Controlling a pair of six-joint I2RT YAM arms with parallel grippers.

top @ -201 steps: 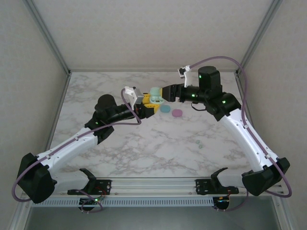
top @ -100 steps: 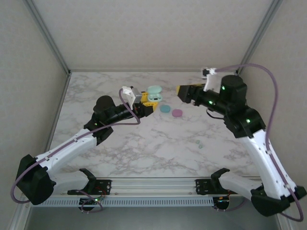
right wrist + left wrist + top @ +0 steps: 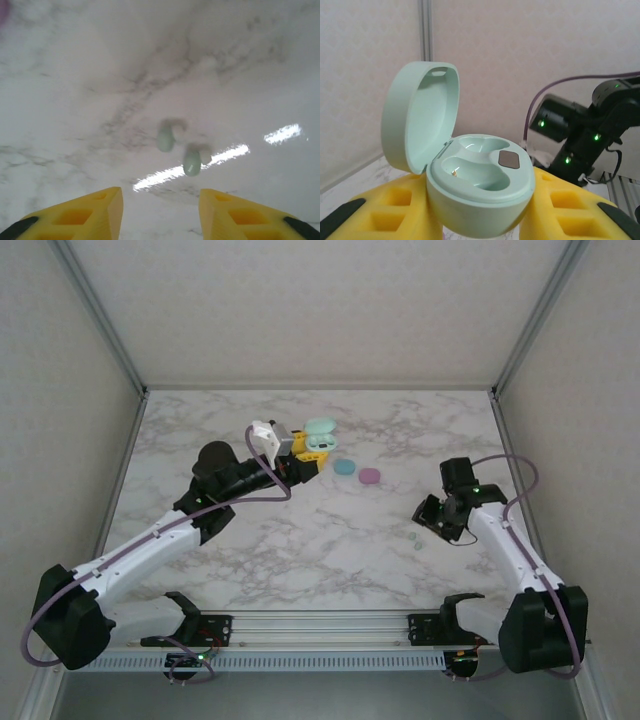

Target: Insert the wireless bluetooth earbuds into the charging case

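My left gripper (image 3: 306,452) is shut on a pale green charging case (image 3: 319,434), held above the table at the back. Its lid (image 3: 420,115) stands open and both wells of the case (image 3: 480,185) are empty between the yellow fingers (image 3: 380,210). Two pale green earbuds (image 3: 415,540) lie side by side on the marble at the right. In the right wrist view the earbuds (image 3: 165,138) (image 3: 192,162) lie just ahead of my open right gripper (image 3: 160,215). That right gripper (image 3: 428,517) hovers close beside them. Teal and pink-purple buds are out of view.
A round teal case (image 3: 345,467) and a round purple case (image 3: 370,476) lie closed on the marble table (image 3: 300,540), just right of the held case. The enclosure walls stand at the back and both sides.
My right arm has pulled away from the held case and swung back and down to the right, ending over the two pale green earbuds. The left arm and case have stayed in place.
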